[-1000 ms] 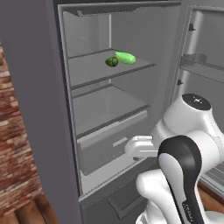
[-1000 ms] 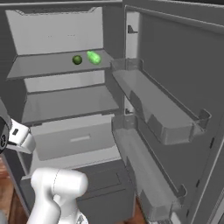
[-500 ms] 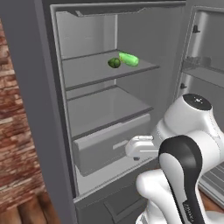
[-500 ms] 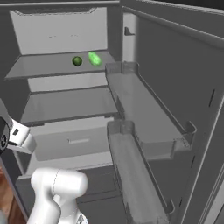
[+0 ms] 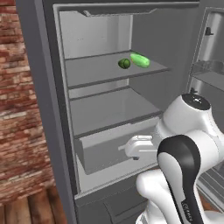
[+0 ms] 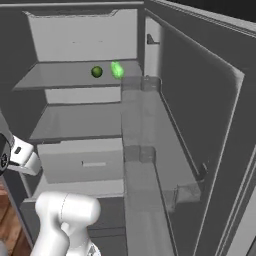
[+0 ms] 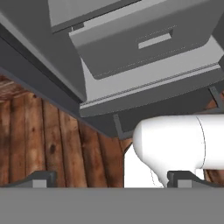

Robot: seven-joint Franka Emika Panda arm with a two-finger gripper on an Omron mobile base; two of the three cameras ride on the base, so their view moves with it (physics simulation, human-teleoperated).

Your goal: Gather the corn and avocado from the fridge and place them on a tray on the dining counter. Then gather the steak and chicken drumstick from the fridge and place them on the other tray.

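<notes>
The fridge stands open. On its upper shelf (image 5: 96, 70) lie the dark round avocado (image 5: 124, 63) (image 6: 96, 72) and, just right of it, the bright green corn (image 5: 140, 60) (image 6: 117, 70). My gripper (image 7: 113, 181) is open, with its fingertips (image 7: 43, 179) wide apart and nothing between them. It points down at the wooden floor in front of the fridge's bottom drawer, far below the shelf with the corn and avocado. The white hand (image 5: 138, 147) (image 6: 22, 155) hangs level with that drawer. Steak, chicken drumstick, trays and dining counter are out of view.
A closed grey drawer (image 5: 109, 146) (image 6: 82, 160) (image 7: 140, 43) sits under the middle shelf. The open fridge door with its shelves (image 6: 142, 150) stands close on the right. A brick wall (image 5: 22, 109) flanks the fridge on the left, above a wooden floor (image 7: 35, 140).
The base has driven, so the whole picture has shifted: the fridge interior looms larger and the door now crosses the right base view. The arm keeps its pose and the gripper stays open.
</notes>
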